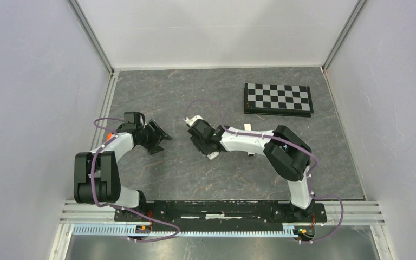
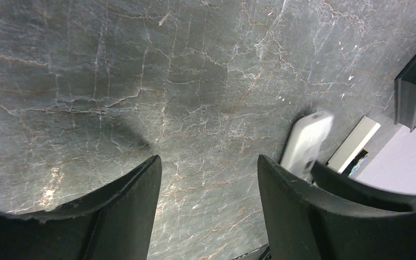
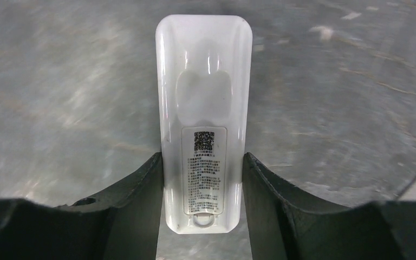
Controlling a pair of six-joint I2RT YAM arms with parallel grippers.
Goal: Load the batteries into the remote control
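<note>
Right hand [image 3: 203, 158] clamps remote control [image 3: 204, 81] by its sides, label toward my camera, long axis pointing straight ahead; left hand [image 2: 209, 162] released, empty.

The remote control [image 3: 204, 81] had a smooth, glossy white plastic shell that caught highlights, with a flat printed paper-like label [image 3: 204, 168] on it. The table [image 2: 141, 81] top looked like grey veined stone with a soft sheen. The fingers [image 3: 130, 211] of the right gripper [image 3: 202, 157] and the left gripper [image 2: 207, 158] were matt black, slightly grainy, and rough-edged. The rails [image 1: 357, 208] were pale brushed metal.
</note>
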